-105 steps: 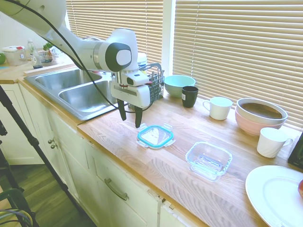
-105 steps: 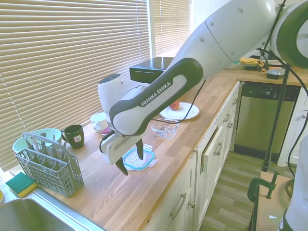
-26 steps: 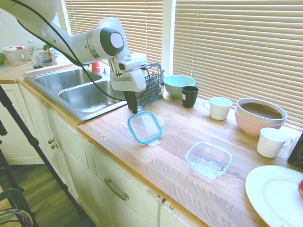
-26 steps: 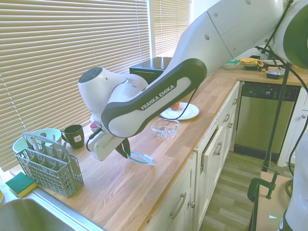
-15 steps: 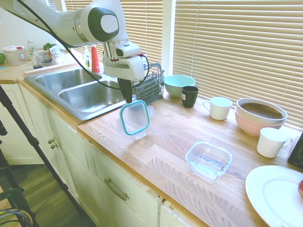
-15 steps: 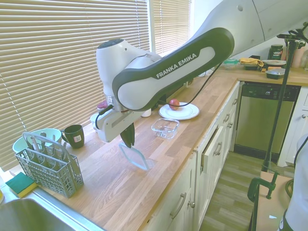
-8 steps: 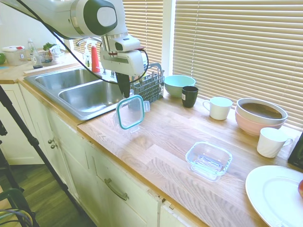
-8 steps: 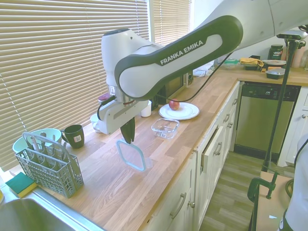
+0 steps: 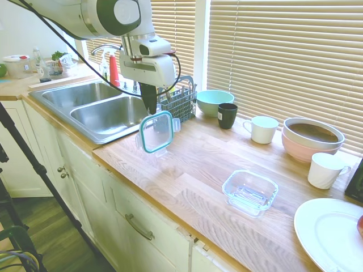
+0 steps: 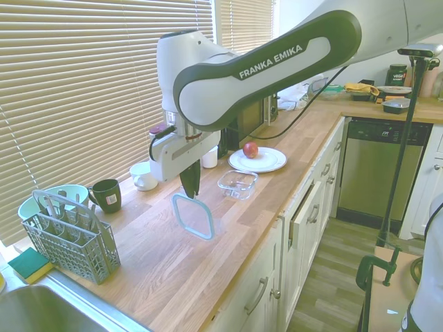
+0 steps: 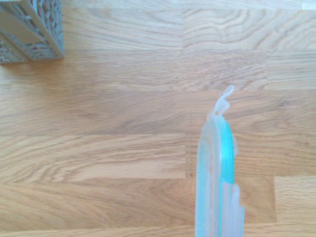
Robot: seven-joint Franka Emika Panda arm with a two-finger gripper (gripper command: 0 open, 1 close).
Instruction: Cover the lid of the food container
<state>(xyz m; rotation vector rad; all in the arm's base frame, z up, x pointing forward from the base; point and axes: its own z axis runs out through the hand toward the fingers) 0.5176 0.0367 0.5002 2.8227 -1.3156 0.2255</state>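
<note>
Gripper (image 9: 150, 106) clamped on top edge of lid (image 9: 156, 132), hanging near-vertical above wood counter (image 9: 193, 170). Food container (image 9: 250, 192) on counter at 4 o'clock from lid, well apart. Cutlery basket (image 9: 180, 102) just behind lid, approx 1 o'clock.

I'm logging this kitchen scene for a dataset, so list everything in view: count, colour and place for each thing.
lid: 1, clear with teal rim, hanging on edge above the counter, held by the tool
food container: 1, clear glass, on the counter, open
countertop: 1, light wood
sink: 1, steel, double basin
cutlery basket: 1, grey, beside the sink
bowl: 1, teal, by the blinds
dark mug: 1, next to the teal bowl
white cups: 2, near the stacked bowls
stacked bowls: 2, grey in pink
plate: 1, white, bearing a red apple
sponge: 1, green and yellow, at the sink
tool: 1, dark fingers, shut on the lid's top edge
</note>
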